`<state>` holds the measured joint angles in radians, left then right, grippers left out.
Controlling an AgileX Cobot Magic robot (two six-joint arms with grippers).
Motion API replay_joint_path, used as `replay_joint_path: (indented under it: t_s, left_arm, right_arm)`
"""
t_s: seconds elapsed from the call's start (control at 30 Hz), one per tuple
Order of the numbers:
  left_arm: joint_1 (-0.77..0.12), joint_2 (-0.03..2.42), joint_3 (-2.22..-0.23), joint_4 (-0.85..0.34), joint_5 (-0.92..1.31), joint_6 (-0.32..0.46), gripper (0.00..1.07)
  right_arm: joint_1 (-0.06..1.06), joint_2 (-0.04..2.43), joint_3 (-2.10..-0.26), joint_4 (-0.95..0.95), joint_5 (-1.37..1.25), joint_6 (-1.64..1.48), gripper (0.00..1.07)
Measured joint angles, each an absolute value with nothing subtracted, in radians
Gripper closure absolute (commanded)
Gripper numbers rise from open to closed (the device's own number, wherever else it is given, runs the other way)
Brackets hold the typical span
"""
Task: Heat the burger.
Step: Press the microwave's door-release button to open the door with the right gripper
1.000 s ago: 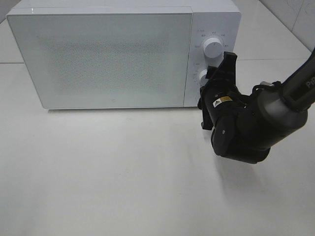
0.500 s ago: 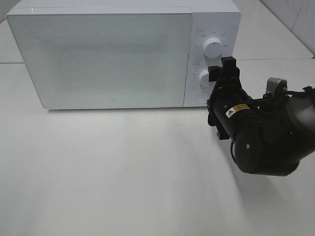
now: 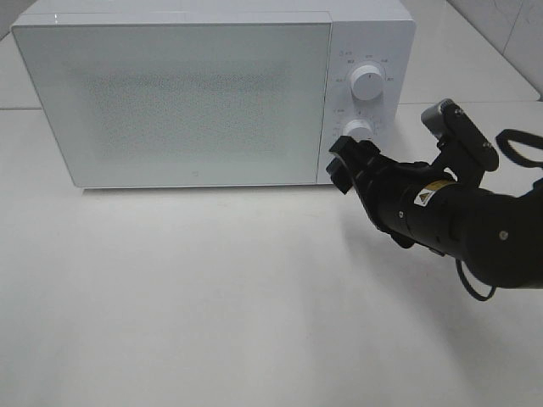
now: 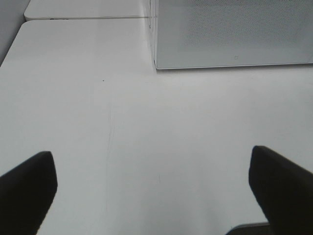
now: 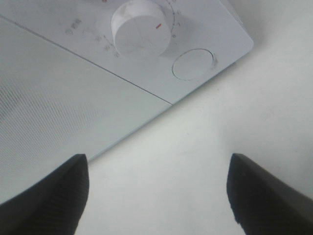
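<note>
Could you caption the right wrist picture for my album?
Open right gripper facing the microwave, near its dial and round button.

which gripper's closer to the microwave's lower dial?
Right. The right gripper is just in front of the lower dial; the left gripper is well away from the microwave.

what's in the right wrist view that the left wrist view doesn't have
Only the right wrist view: the lower dial with a red mark and the round button beside it. Only the left wrist view: the microwave at its front corner, and the table at its far edge. Both: the speckled door, the table, and open, empty jaws: right gripper, left gripper.
</note>
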<state>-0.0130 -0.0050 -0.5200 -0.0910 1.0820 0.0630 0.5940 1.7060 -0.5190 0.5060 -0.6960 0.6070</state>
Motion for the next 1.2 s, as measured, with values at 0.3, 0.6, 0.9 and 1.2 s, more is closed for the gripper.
replay_joint_path:
  t_s: [0.3,0.6,0.9,1.2]
  left_arm:
    - [-0.013,-0.005,-0.520,-0.091,1.082,0.063,0.06]
    - [-0.013,-0.005,-0.520,-0.091,1.082,0.063,0.06]
    - [-0.013,-0.005,-0.520,-0.091,1.082,0.063,0.06]
    - [-0.013,-0.005,-0.520,-0.091,1.082,0.063,0.06]
  right_arm:
    - [0.480,1.573,-0.518,0.504,-0.300,0.146,0.33]
    - [0.449,1.473,-0.579,0.490,0.072,-0.102,0.33]
    - [0.449,1.309,-0.640,0.324,0.448,-0.100,0.32]
    - [0.449,0.975,-0.643,0.208,0.608,-0.038,0.30]
